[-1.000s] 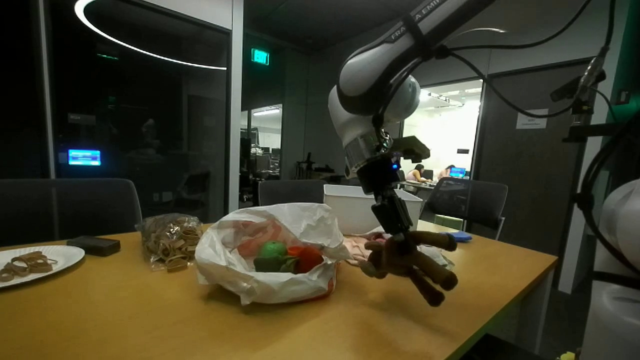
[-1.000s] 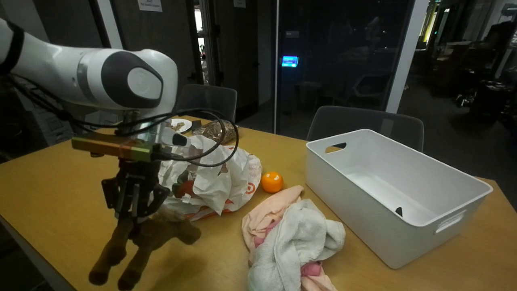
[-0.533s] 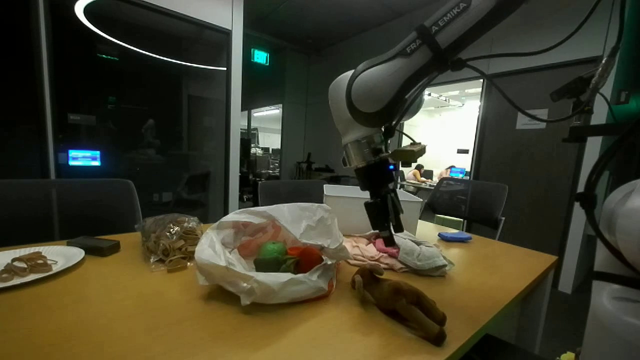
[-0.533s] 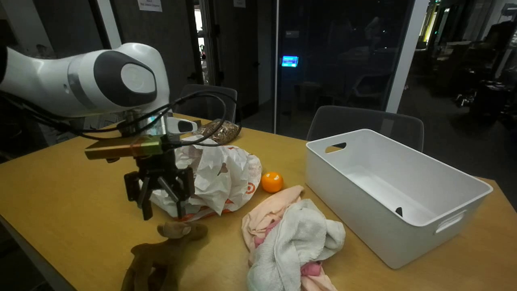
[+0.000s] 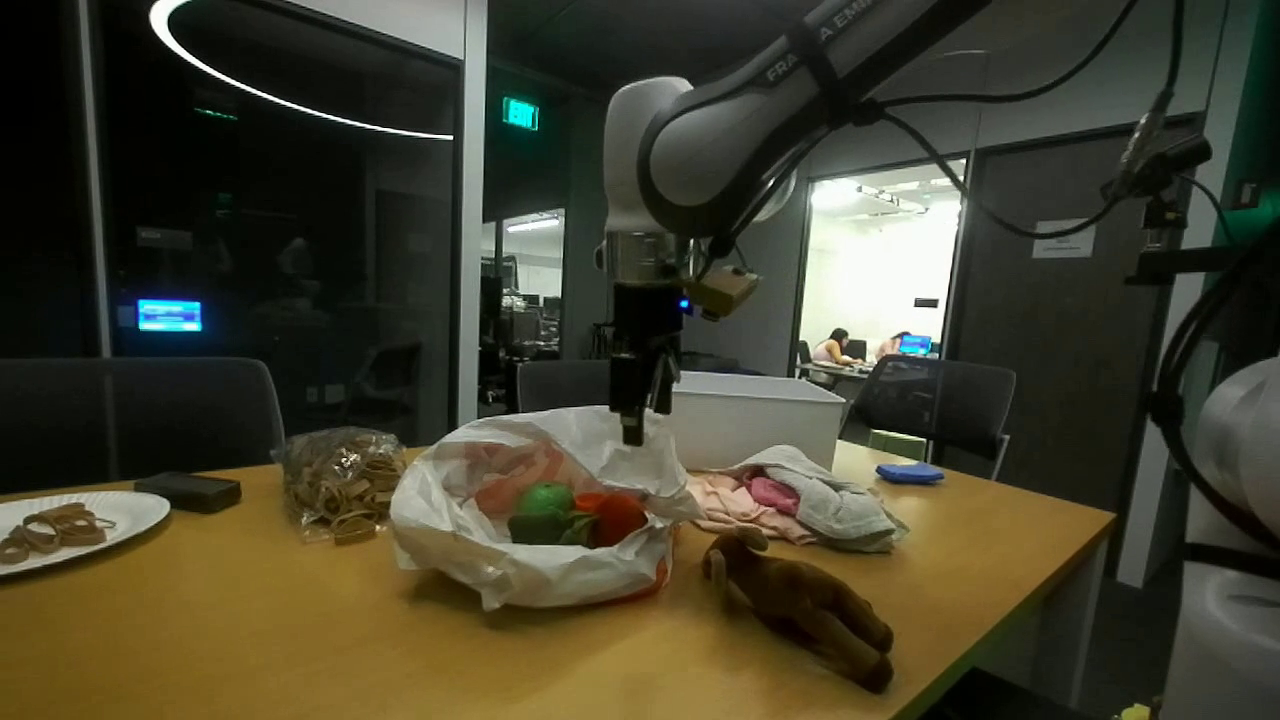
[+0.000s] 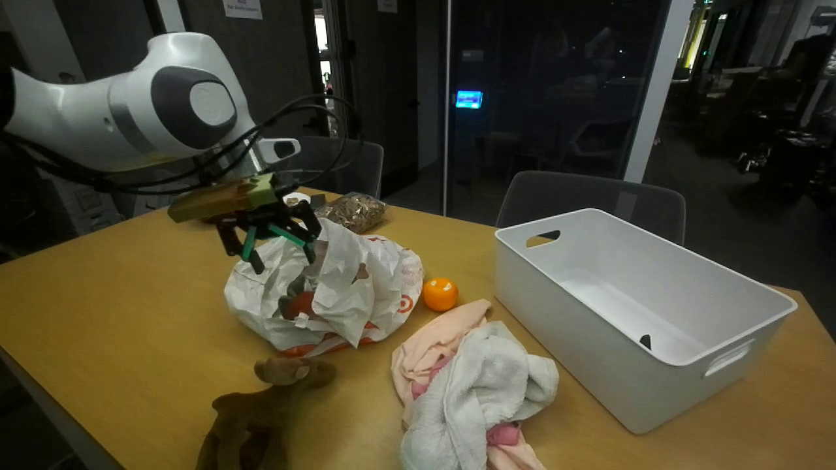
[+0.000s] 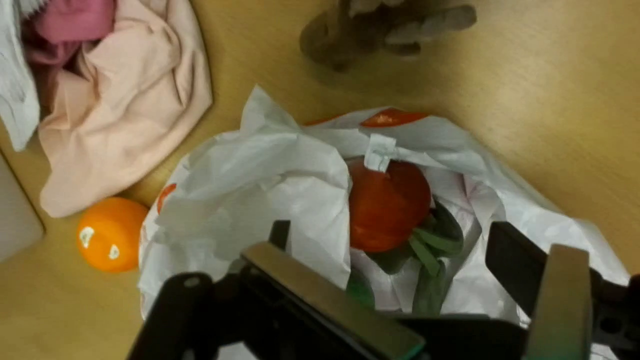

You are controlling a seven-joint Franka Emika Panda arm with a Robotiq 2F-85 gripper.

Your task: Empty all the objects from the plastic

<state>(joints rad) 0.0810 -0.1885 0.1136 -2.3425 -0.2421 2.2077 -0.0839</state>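
In an exterior view the brown plush [image 5: 800, 600] you've just released lies on the table [image 5: 300, 640]; in an exterior view your gripper [image 6: 283, 262], wide and empty, has moved over the plastic bag [image 6: 343, 294]; in the wrist view red and green pieces [image 7: 389, 207] inside suggest more emptying remains.

The open white bag [image 5: 550, 582] holds a red toy [image 5: 621, 520] and green toys [image 5: 545, 498]. In an exterior view, a furry brown toy [image 6: 261, 408] lies nearer, an orange ball [image 6: 440, 294] to the bag's right.
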